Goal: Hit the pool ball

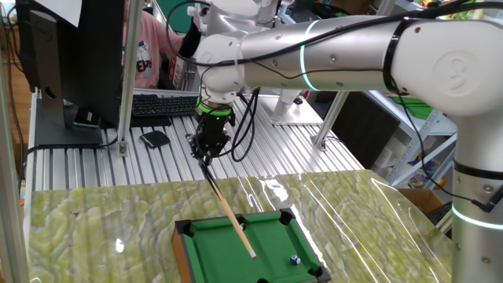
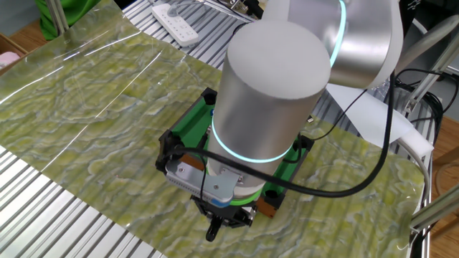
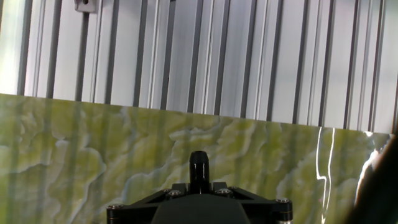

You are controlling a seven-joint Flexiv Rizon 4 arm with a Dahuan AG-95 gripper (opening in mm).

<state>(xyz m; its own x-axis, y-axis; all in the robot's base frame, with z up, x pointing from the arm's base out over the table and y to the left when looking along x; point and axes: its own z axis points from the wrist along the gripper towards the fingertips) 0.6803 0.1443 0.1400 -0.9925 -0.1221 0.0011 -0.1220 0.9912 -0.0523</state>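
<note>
A mini pool table [image 1: 277,220] with green felt and a wooden frame sits at the near edge of the mat. The pool ball [image 1: 295,259], tiny, blue with a white patch, lies on the felt near the right rail. My gripper [image 1: 207,156] hangs above and behind the table, shut on a thin wooden cue stick [image 1: 229,211] that slants down onto the felt. The cue's tip [image 1: 253,255] is left of the ball and apart from it. The hand view shows only the cue's black butt end [image 3: 199,169]. In the other fixed view the arm hides most of the pool table [image 2: 195,120], and the ball is hidden.
A green marbled mat [image 1: 94,220] covers the ribbed metal tabletop [image 1: 86,161]. Behind it are a keyboard [image 1: 161,104], a small black object [image 1: 154,139] and a monitor [image 1: 71,55]. A white power strip [image 2: 176,23] lies at the far edge in the other fixed view.
</note>
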